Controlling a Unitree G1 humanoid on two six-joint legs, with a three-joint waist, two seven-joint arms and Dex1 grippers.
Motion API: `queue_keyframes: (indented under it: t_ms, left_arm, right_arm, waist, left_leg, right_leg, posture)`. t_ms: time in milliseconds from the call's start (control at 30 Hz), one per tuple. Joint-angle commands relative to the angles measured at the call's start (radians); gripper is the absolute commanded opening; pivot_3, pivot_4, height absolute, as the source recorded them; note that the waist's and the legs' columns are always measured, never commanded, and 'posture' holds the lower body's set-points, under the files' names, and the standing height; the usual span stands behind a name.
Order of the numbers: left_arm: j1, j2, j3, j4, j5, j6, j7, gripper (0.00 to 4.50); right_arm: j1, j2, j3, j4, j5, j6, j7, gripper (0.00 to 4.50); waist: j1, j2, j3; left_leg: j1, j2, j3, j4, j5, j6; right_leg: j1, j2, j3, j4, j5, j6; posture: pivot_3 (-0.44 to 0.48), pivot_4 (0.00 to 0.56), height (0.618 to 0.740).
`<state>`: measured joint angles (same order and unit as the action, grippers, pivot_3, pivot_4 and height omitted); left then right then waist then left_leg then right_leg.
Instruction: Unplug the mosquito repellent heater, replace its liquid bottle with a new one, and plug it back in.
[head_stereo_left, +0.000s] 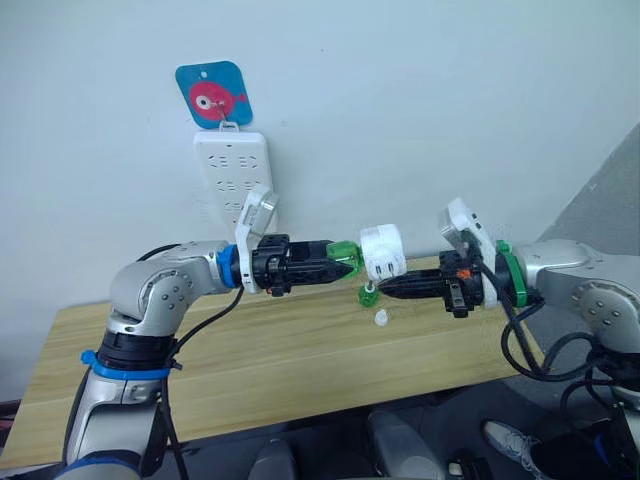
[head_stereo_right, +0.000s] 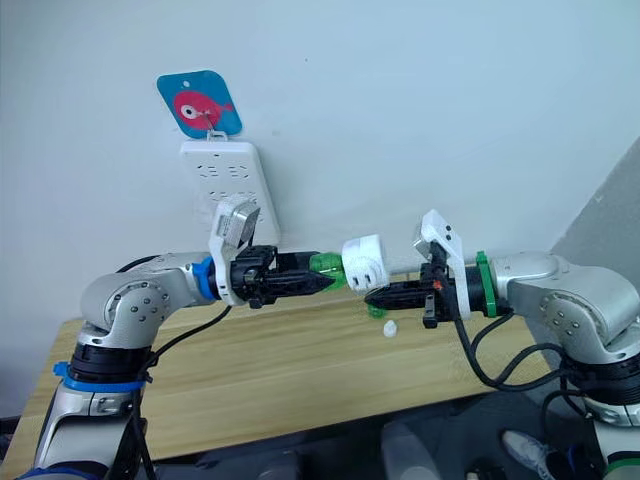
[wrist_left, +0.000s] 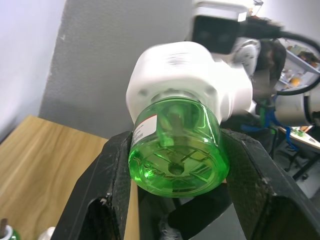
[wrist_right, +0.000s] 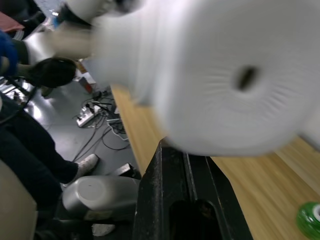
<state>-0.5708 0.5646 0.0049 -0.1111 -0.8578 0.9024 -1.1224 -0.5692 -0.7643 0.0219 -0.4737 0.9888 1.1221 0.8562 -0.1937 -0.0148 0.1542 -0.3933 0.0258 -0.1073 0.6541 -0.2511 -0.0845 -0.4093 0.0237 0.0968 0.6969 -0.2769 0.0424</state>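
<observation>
No text or label can be read anywhere.

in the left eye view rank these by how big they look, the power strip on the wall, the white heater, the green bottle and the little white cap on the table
1. power strip
2. mosquito repellent heater, joined to the green bottle
3. green bottle, partly hidden in the left hand
4. white cap

The strip hangs farther back, so it may really be larger still.

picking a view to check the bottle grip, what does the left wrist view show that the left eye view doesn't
Left wrist view alone: the green bottle's base and label, clamped between the left gripper's fingers.

Left eye view alone: the wall power strip, the fish tag, a second green bottle and a small white cap on the table, and the right gripper.

Both: the white heater joined to the bottle.
</observation>
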Motion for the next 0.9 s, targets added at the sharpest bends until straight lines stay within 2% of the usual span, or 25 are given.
queue_keyframes:
  t_ms: [33, 367, 500, 633, 900]
  left_arm:
    - [-0.019, 0.009, -0.003, -0.012, 0.031, -0.053, -0.018, 2.28]
    - [-0.005, 0.012, -0.023, -0.001, 0.102, -0.111, -0.038, 2.28]
    - [0.001, 0.017, -0.023, -0.017, 0.085, -0.092, -0.050, 2.28]
    - [0.004, 0.029, -0.022, -0.028, 0.075, -0.076, -0.068, 2.28]
    - [0.010, 0.036, -0.026, -0.039, 0.078, -0.073, -0.090, 2.28]
  right_arm:
    - [-0.033, 0.011, -0.053, -0.033, 0.076, 0.027, -0.041, 0.00]
    - [-0.122, 0.046, -0.108, 0.000, 0.290, 0.111, -0.188, 0.00]
    - [-0.139, 0.083, -0.084, 0.009, 0.198, 0.057, -0.265, 0.00]
    - [-0.142, 0.079, -0.055, 0.006, 0.118, 0.012, -0.248, 0.00]
    - [-0.141, 0.074, -0.032, 0.015, 0.065, -0.012, -0.216, 0.00]
  waist:
    - [0.000, 0.000, 0.000]
    - [0.000, 0.000, 0.000]
    - [0.000, 0.000, 0.000]
    - [0.001, 0.000, 0.000]
    - [0.000, 0.000, 0.000]
  left_leg:
    - [0.000, 0.000, 0.000, 0.000, 0.000, 0.000]
    - [0.000, 0.000, 0.000, 0.000, 0.000, 0.000]
    - [0.000, 0.000, 0.000, 0.000, 0.000, 0.000]
    - [-0.001, 0.000, 0.000, 0.000, 0.000, 0.000]
    - [-0.001, 0.000, 0.000, -0.001, 0.000, 0.000]
  right_leg:
    - [0.000, 0.000, 0.000, 0.000, 0.000, 0.000]
    - [0.000, 0.000, 0.000, 0.000, 0.000, 0.000]
    - [0.000, 0.000, 0.000, 0.000, 0.000, 0.000]
    - [0.000, 0.000, 0.000, 0.000, 0.000, 0.000]
    - [0.000, 0.000, 0.000, -0.001, 0.000, 0.000]
  posture:
    - [-0.200, 0.087, 0.728]
    - [-0.197, 0.086, 0.728]
    - [-0.197, 0.086, 0.728]
    - [-0.197, 0.086, 0.728]
    - [-0.193, 0.081, 0.728]
